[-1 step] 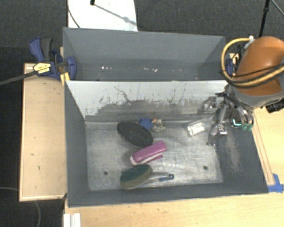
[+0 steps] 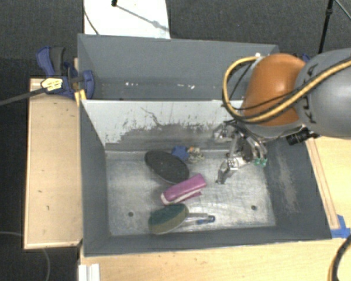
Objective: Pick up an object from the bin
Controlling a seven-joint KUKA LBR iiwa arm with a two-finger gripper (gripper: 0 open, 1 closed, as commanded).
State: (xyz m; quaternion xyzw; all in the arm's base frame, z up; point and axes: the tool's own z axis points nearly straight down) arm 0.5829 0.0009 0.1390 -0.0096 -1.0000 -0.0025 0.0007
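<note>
Approach step, nothing lifted yet. Claw (image 2: 227, 171) low in bin (image 2: 93, 174), over bare floor just beside magenta block (image 2: 183, 189). Spread or pressed together: cannot tell. Black oval pad (image 2: 167, 165) and green disc (image 2: 168, 217) lie beyond. Next move: centre over block, descend, pinch.

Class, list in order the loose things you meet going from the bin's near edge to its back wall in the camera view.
green round pad → pink block → black oval disc → small blue piece
</note>
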